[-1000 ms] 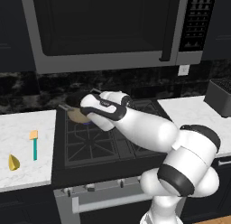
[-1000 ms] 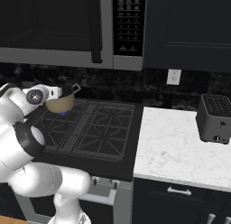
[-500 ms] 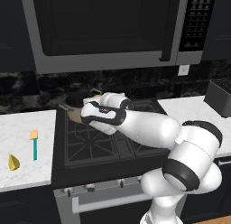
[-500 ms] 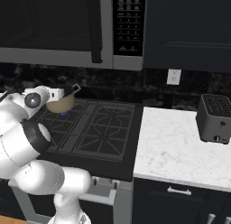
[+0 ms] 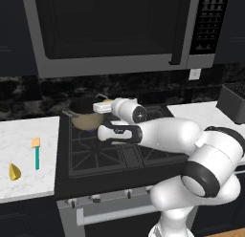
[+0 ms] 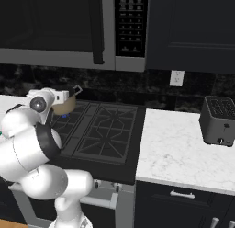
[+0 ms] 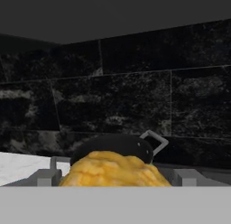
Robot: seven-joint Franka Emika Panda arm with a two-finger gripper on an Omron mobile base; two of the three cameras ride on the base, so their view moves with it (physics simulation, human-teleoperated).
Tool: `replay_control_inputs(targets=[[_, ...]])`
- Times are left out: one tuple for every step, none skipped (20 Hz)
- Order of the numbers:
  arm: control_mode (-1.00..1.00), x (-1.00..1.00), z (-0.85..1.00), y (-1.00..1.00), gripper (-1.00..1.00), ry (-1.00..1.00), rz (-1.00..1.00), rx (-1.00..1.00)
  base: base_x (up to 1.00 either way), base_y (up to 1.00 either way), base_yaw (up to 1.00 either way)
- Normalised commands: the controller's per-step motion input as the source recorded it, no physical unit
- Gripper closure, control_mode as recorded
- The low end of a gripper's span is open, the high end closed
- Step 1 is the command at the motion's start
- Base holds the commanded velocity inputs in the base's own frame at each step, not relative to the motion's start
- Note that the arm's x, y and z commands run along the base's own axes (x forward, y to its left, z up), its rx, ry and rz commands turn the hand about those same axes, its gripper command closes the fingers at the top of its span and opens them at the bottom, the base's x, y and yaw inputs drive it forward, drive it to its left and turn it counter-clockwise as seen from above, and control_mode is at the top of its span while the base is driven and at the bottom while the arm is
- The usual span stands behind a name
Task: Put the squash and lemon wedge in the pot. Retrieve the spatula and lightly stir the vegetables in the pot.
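Stove (image 5: 112, 157): the work is at the far-left burner. Nothing else is on the grates.

Arm (image 5: 162, 133): reaches from near right across the stove to the far left, with the hand lying close to level and facing the back wall.

Pot (image 5: 85, 117): sits on the far-left burner. In the hand view its dark mouth and one loop handle lie just beyond the load, so I judge the hand is not over the opening yet, more beside the right of the rim.

Spatula (image 5: 36, 154): lies flat on the left counter (image 5: 28, 135), blade toward the far side, well apart from the pot. Leave it for later.

Gripper (image 7: 116, 177): jaws are set wide, with the squash (image 7: 115, 170) filling the gap from tip to tip. It's off the stove, so I read this as grasping the squash, not released.

Lemon wedge (image 5: 14, 172): on the left counter, near the spatula on its near-left side. It goes in next.

Step in hand is dropping the squash into the pot. My take on doing it well:
- Push further left and far until the squash is over the middle of the dark mouth, not the rim.
- Clear the near loop handle and don't nudge the pot off the burner.
- Tip the hand downward and get low before letting go. It's a lumpy piece and will likely bounce or roll out if dropped from height.
- Lift straight up after release.
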Motion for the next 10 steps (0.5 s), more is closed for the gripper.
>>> replay_control_inputs(targets=[[-1.00, 0.00, 0.09, -0.10, 1.00, 0.00, 0.00, 0.00, 0.00, 0.00, 0.00], [-1.00, 0.00, 0.09, -0.09, 1.00, 0.00, 0.00, 0.00, 0.00, 0.00, 0.00], [-1.00, 0.00, 0.11, -0.09, 1.00, 0.00, 0.00, 0.00, 0.00, 0.00, 0.00], [-1.00, 0.00, 0.10, -0.05, 1.00, 0.00, 0.00, 0.00, 0.00, 0.00, 0.00], [-1.00, 0.00, 0.11, -0.04, 1.00, 0.00, 0.00, 0.00, 0.00, 0.00, 0.00], [-1.00, 0.00, 0.11, -0.05, 1.00, 0.00, 0.00, 0.00, 0.00, 0.00, 0.00], [-1.00, 0.00, 0.09, -0.01, 1.00, 0.00, 0.00, 0.00, 0.00, 0.00, 0.00], [-1.00, 0.00, 0.07, 0.00, 1.00, 0.00, 0.00, 0.00, 0.00, 0.00, 0.00], [-1.00, 0.00, 0.04, 0.00, 1.00, 0.00, 0.00, 0.00, 0.00, 0.00, 0.00], [-1.00, 0.00, 0.01, 0.00, 1.00, 0.00, 0.00, 0.00, 0.00, 0.00, 0.00]])
